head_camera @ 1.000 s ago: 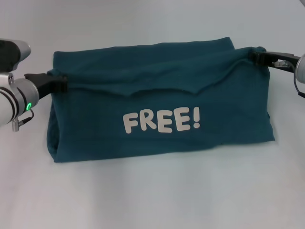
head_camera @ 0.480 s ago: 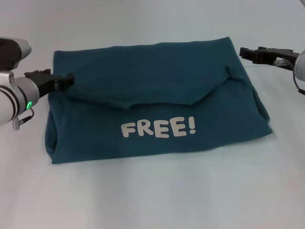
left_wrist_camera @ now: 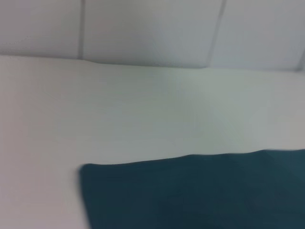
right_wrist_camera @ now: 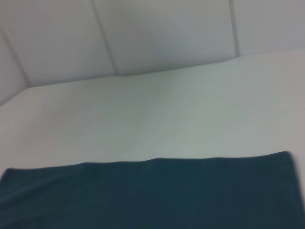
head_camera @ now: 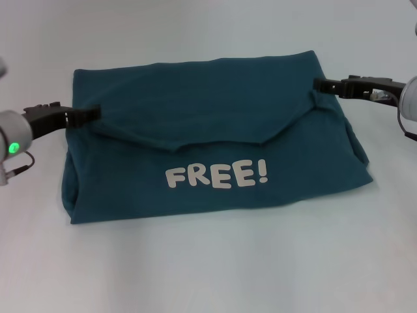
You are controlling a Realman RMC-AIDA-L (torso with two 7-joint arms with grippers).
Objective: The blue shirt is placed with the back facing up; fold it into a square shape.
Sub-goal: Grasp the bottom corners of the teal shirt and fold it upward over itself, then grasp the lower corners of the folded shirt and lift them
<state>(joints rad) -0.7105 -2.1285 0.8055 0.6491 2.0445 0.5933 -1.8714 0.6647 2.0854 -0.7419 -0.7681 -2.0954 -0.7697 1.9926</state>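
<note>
the shirt [head_camera: 215, 147] lies folded on the table [head_camera: 208, 267], its top flap uneven. the left gripper [head_camera: 88, 114] and right gripper [head_camera: 320, 85] sit at its side edges; i cannot tell their fingers. a careless pull may undo the flap.

We read this as a lab or test bench, not a home. A plain pale counter [head_camera: 208, 274] fills the head view, carrying only one blue shirt [head_camera: 215, 124]. Both wrist views show blank pale wall panels [right_wrist_camera: 162, 33] with seams behind the counter's far edge. We see no furniture or household goods.
</note>
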